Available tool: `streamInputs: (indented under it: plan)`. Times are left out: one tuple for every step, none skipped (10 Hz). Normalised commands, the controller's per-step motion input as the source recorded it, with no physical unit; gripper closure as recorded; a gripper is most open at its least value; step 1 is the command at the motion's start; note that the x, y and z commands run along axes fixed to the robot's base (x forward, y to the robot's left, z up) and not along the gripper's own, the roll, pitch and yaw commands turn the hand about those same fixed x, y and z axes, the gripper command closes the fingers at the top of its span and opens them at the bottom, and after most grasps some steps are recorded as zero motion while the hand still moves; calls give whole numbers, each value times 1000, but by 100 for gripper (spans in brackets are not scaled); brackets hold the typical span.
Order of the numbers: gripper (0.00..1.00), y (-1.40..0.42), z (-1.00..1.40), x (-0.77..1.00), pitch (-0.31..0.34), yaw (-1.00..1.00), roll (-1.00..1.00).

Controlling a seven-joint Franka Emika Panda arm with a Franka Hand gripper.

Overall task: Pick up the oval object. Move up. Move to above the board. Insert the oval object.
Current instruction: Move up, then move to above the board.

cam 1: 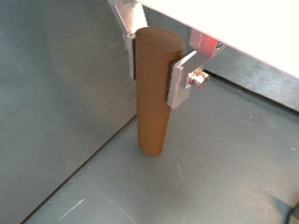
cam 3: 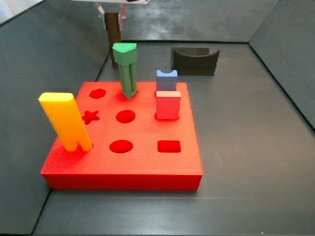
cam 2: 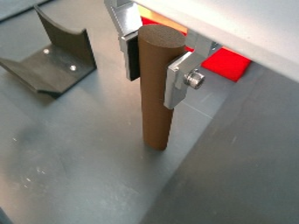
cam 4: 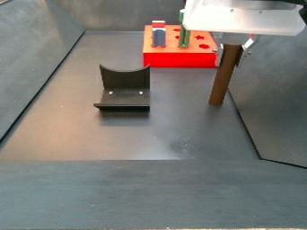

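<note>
Closest to the wrist cameras, two flat silver fingers [cam 1: 180, 80] press against opposite sides of the oval object [cam 1: 155, 92], a tall dark-brown peg with a flat top. The gripper [cam 2: 156, 64] pinches this peg near its upper end, and the peg stands upright with its lower end at the grey floor [cam 1: 70, 105]; whether it touches the floor or hangs just above it cannot be told. In a wrist view, the fixture [cam 2: 52, 59], a dark L-shaped bracket, stands on the floor off to one side of the peg, and a corner of the board [cam 2: 226, 63] shows as a red patch behind the gripper. In a side view, the board [cam 3: 123, 147] is a thick red block nearest the camera, with star, round and square holes in its top. A yellow notched peg [cam 3: 68, 122] stands on the board at its near left, a green pointed-top peg [cam 3: 125, 67] stands in a hole toward the back, and a red peg and a blue peg stand one behind the other to the right of it. Behind the board in that view, the oval object [cam 3: 113, 30] appears under the gripper [cam 3: 114, 8], apart from the board. In a side view, the gripper [cam 4: 232, 45] and the oval object [cam 4: 224, 75] sit near the right wall, with the board [cam 4: 180, 49] just behind and the fixture [cam 4: 122, 90] well to the left.
</note>
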Motion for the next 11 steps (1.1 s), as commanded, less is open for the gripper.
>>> streamInputs:
  plan:
    - [100, 36, 799, -30, 28, 21, -1]
    - [100, 37, 739, -42, 48, 18, 4]
    - [100, 29, 586, -30, 53, 0, 25]
    - [100, 29, 448, -20, 58, -8, 43]
    - [100, 29, 251, -9, 70, -12, 62]
    - [100, 73, 1000, 180, 158, -265, -120]
    - [100, 75, 1000, 192, 165, -252, -117]
    - [100, 71, 1000, 177, 157, -181, -113]
    - [100, 64, 1000, 162, 123, -132, -110]
    - [100, 61, 1000, 152, 104, -107, -108]
    - [100, 55, 1000, 136, 81, -77, -102]
